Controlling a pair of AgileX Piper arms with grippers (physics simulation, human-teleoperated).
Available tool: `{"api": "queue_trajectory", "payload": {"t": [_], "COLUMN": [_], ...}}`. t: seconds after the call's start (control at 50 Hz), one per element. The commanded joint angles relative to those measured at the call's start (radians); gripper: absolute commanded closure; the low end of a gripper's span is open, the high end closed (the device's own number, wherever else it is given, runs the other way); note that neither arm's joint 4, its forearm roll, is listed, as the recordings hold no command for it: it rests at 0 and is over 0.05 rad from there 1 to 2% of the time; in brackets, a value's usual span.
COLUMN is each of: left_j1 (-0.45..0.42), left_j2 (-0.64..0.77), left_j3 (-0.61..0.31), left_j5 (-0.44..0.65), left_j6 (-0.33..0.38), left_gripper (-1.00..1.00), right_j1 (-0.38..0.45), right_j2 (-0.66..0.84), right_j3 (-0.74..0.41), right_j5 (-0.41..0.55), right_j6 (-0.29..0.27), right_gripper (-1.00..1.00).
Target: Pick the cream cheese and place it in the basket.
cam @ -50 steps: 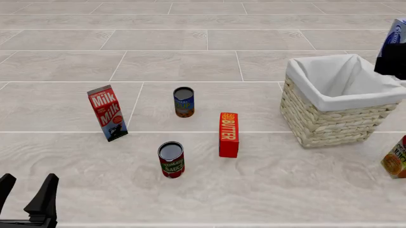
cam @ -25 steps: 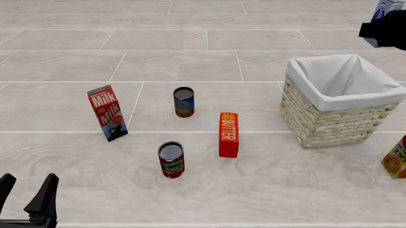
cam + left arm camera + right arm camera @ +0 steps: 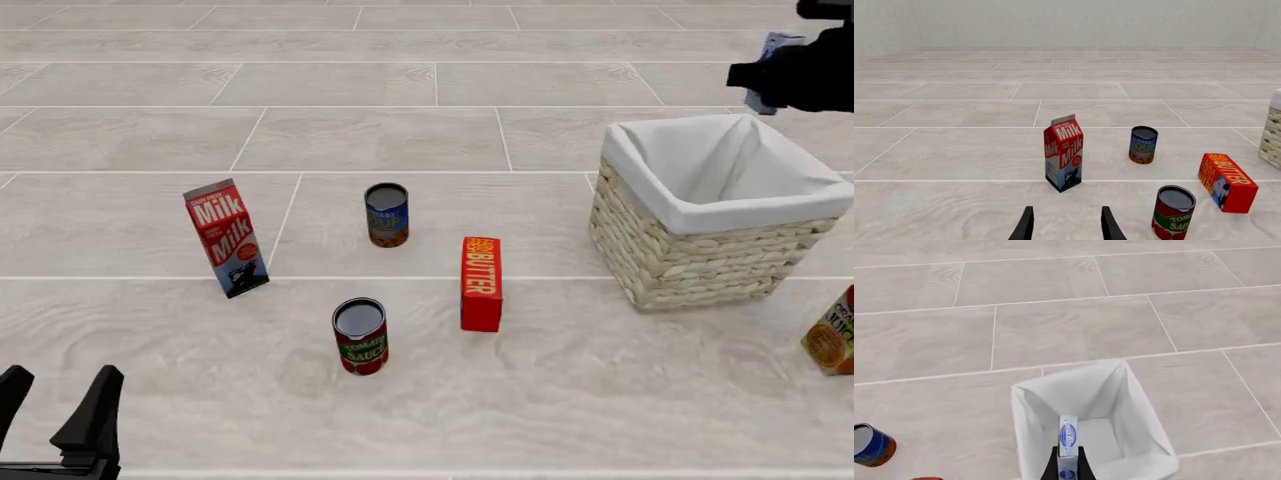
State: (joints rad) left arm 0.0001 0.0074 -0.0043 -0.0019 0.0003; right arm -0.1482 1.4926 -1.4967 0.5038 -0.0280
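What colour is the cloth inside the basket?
White; the basket itself is woven beige. The front view shows it best.

I see flat, even, bright simulator light — no glare, no blur, edges undistorted. Shadows are faint; the basket [image 3: 714,215] lining below my right gripper [image 3: 1067,467] shades softly inside.

From the front view we look forward and down over the whole surface [image 3: 534,380], from above and behind the arms. Our left wrist view sits low, facing level across the surface toward a far wall, with the milk carton [image 3: 1064,152] near. Our right wrist view looks steeply down from high above the basket [image 3: 1087,425]. Front and left wrist views share the milk carton [image 3: 226,238], both cans and the butter box [image 3: 481,283]; front and right wrist share the basket [image 3: 707,215].
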Motion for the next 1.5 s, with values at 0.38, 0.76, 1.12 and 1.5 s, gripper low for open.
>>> {"api": "queue_trajectory", "payload": {"t": [0.38, 0.76, 1.12, 1.5], "left_j1": [0.000, 0.000, 0.000, 0.000], "left_j2": [0.000, 0.000, 0.000, 0.000], "left_j3": [0.000, 0.000, 0.000, 0.000], "left_j5": [0.000, 0.000, 0.000, 0.000], "left_j6": [0.000, 0.000, 0.000, 0.000], "left_gripper": [-1.00, -1.00, -1.00, -1.00], "right_j1": [-0.015, -0.005, -0.005, -0.012], "right_j2": [0.167, 0.258, 0.279, 0.283], "right_j3": [-0.124, -0.253, -0.182, -0.097], "right_j5": [0.081, 0.153, 0.105, 0.039], "right_j6": [-0.081, -0.076, -0.093, -0.092], "right_gripper": [1.00, 1.00, 1.00, 1.00]}}
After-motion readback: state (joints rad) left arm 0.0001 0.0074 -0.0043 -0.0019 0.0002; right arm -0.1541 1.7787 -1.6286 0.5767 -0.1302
